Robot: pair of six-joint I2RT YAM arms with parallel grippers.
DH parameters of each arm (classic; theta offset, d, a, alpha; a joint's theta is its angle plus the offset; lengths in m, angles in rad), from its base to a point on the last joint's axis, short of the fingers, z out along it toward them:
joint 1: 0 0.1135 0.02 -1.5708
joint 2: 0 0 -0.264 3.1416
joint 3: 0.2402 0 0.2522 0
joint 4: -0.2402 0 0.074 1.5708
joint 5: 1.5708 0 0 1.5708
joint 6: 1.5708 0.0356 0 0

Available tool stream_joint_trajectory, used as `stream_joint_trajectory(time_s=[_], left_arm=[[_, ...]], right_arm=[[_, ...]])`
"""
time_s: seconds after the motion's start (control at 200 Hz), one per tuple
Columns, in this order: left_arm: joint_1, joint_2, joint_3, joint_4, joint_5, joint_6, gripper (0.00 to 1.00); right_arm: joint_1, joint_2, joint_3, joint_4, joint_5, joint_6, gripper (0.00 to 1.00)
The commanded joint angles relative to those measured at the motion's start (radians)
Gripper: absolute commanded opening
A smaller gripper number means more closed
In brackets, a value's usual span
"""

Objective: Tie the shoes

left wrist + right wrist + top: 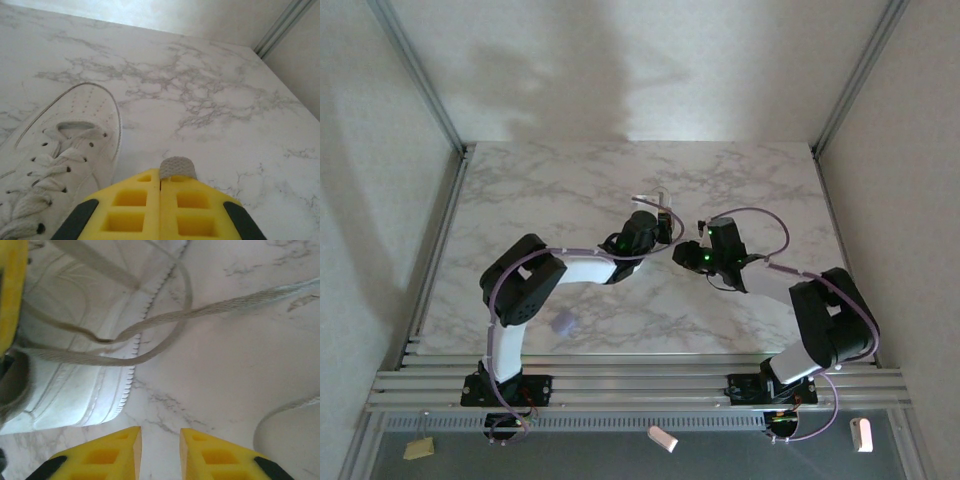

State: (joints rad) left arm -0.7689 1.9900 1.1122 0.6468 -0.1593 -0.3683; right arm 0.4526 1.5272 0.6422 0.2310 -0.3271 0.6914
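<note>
The white sneaker [75, 130] lies on the marble table [210, 100], toe pointing away, left of my left gripper [161, 172]. That gripper's yellow jaws are pressed together, with a short piece of woven greyish lace [177, 167] sticking out at the tips. In the right wrist view the shoe's side and sole [75, 390] fill the upper left, and thin laces [165, 320] cross and run off to the upper right. My right gripper [160, 432] hovers over bare marble beside the sole, its jaws a little apart with nothing between them. From above, both grippers [663, 225] [688, 252] meet mid-table.
A loose lace loop [280, 415] lies on the marble to the right of my right gripper. A small lavender blob [563, 322] sits near the left arm's elbow. Metal rails [640, 385] run along the near edge, and frame posts stand at the far corners.
</note>
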Motion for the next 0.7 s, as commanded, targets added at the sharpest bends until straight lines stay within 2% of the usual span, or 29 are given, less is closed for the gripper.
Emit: stream_joint_trajectory(time_s=[0.0,0.13,0.22,0.481,0.696], left_arm=[[0.028,-0.057,0.024,-0.089,0.094,-0.056,0.00],[0.048,-0.068,0.047,-0.149,0.178,-0.091,0.00],[0.052,-0.071,0.078,-0.210,0.187,-0.095,0.00],[0.062,-0.058,0.146,-0.283,0.225,-0.101,0.00],[0.070,-0.027,0.198,-0.332,0.244,-0.125,0.00]], right_arm=[[0.019,0.033,-0.031,0.160,0.012,0.063,0.28],[0.053,0.080,-0.054,0.292,-0.016,0.068,0.28],[0.080,0.109,-0.082,0.398,0.003,0.069,0.28],[0.128,0.138,-0.108,0.494,0.079,-0.181,0.28],[0.131,0.245,-0.116,0.700,0.037,-0.281,0.30]])
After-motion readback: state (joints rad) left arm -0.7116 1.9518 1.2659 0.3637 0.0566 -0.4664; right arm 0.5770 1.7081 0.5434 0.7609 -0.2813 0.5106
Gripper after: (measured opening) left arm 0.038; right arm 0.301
